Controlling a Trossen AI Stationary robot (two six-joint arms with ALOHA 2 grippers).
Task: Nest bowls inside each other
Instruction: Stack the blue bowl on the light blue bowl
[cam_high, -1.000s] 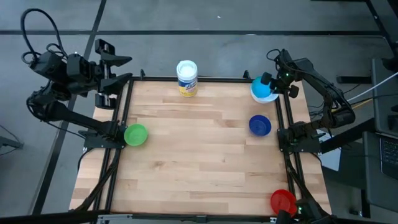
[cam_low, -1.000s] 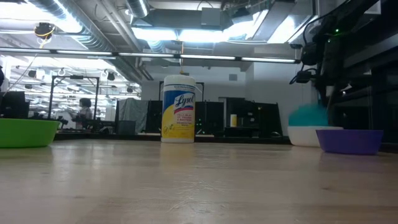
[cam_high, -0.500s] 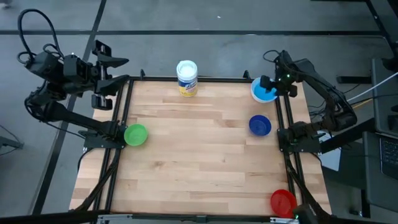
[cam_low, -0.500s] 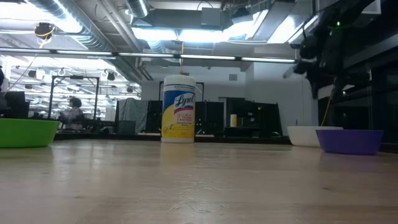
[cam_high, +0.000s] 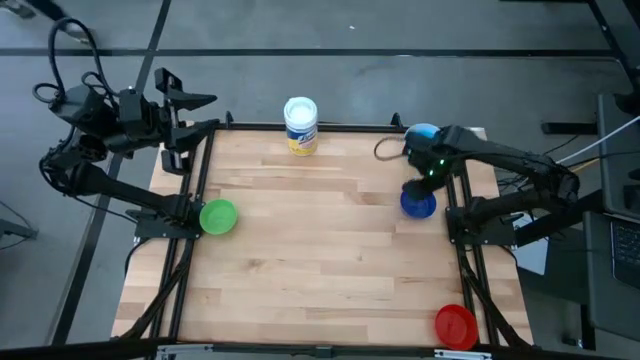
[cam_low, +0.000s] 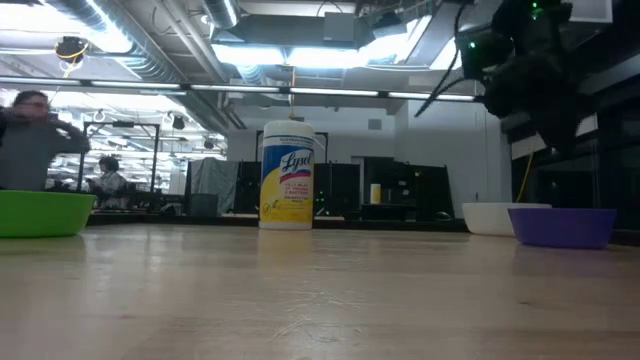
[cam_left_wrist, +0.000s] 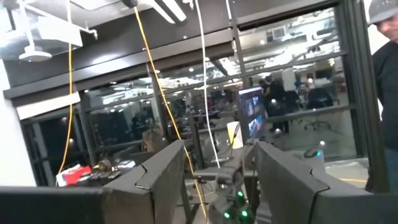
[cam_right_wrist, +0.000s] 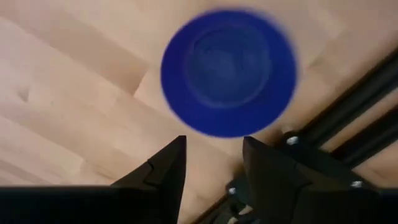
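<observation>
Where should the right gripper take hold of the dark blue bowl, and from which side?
Probably by the rim, from straight above. The dark blue bowl sits upright, mouth up, on the table; the right gripper hangs open over it, so one finger could drop inside the wall, one outside.

A large industrial room lies beyond the table. Silver ducts (cam_low: 150, 45) and pipes run under the ceiling, where bright light panels (cam_low: 290, 52) glow. Far at the back stand dark cabinets (cam_low: 340, 188) and desks. At the far left a person (cam_low: 35, 140) stands blurred. Glass partitions (cam_left_wrist: 292, 81) with dark frames reflect lamps; a yellow cable (cam_left_wrist: 155, 87) hangs down. The floor (cam_high: 350, 25) is grey.
</observation>
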